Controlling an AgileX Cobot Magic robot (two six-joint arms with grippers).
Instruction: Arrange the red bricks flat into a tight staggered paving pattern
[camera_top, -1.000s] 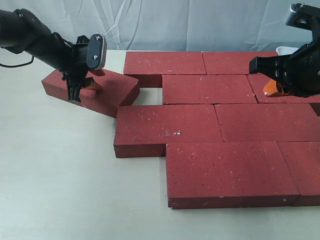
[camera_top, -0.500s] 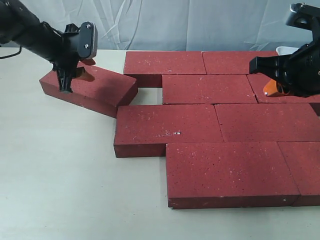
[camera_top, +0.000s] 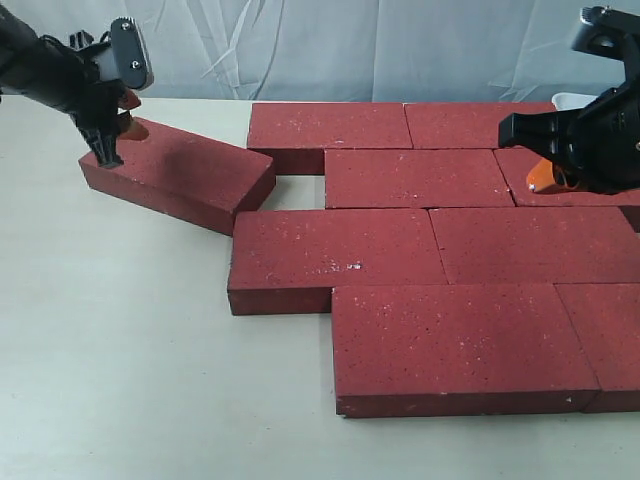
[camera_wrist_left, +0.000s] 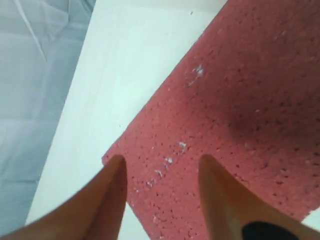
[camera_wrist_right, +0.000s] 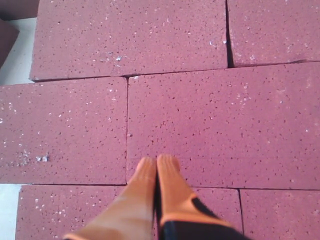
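Observation:
Several red bricks (camera_top: 430, 255) lie flat in staggered rows across the middle and right of the table. One loose red brick (camera_top: 185, 172) lies skewed at the left, its near corner touching the rows. My left gripper (camera_top: 112, 140) hovers over that brick's far left corner, open, with nothing held. In the left wrist view its orange fingertips (camera_wrist_left: 116, 167) stand apart over the brick's corner (camera_wrist_left: 210, 115). My right gripper (camera_top: 541, 178) hangs shut above the right-hand bricks, its fingertips (camera_wrist_right: 168, 162) pressed together over the laid bricks (camera_wrist_right: 175, 115).
A small bare gap (camera_top: 300, 188) of table shows between the skewed brick and the second row. A white object (camera_top: 570, 99) sits at the back right behind the bricks. A pale curtain (camera_top: 350, 45) backs the table (camera_top: 120, 350).
My left gripper has drawn back to the left, from over the skewed brick's middle to its far left corner. The right arm has not moved.

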